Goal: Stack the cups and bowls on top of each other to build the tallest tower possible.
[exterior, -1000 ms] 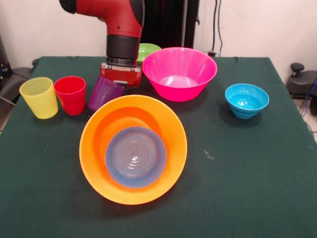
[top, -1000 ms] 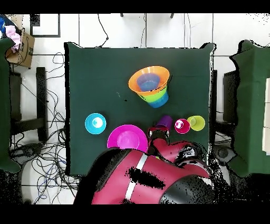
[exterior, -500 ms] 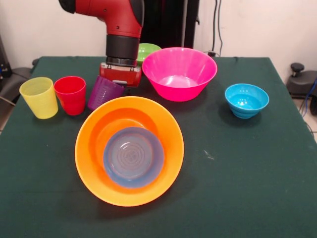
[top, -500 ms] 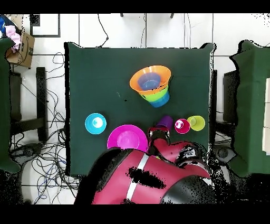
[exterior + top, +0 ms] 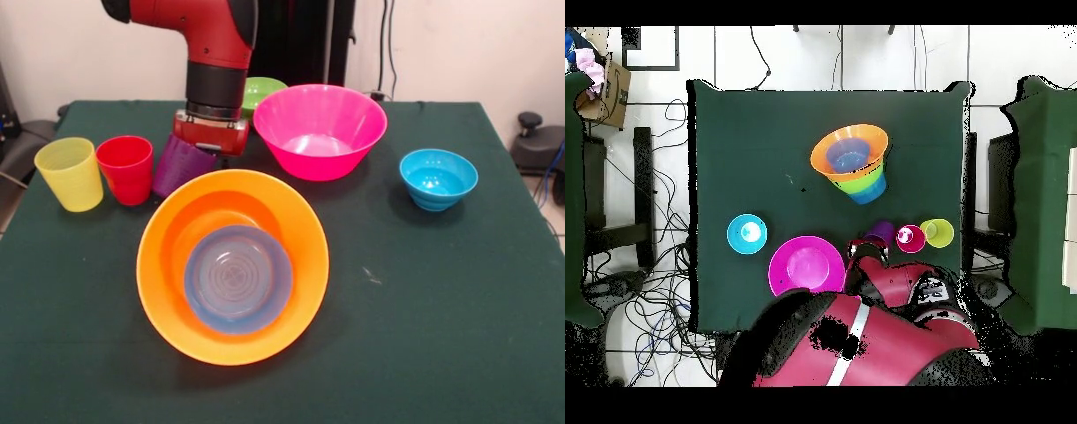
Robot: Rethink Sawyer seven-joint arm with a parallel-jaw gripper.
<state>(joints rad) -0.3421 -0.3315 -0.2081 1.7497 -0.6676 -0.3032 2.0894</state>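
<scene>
While the gripper (image 5: 210,141) meets the tilted purple cup (image 5: 181,167), finger state unclear, it could topple against the red cup (image 5: 125,168).

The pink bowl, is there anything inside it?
No, the pink bowl is empty in the front view: its smooth inner bottom shows bare, with no cup or smaller bowl sitting in it.

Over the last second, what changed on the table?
The gripper has shifted slightly toward the red cup, tipping the purple cup further under it. The tower, topped by the orange bowl with a blue bowl inside, wobbled a little sideways and partly back. I cannot tell whether the gripper holds the purple cup. The pink bowl, lone blue bowl, yellow cup and red cup stayed put.
</scene>
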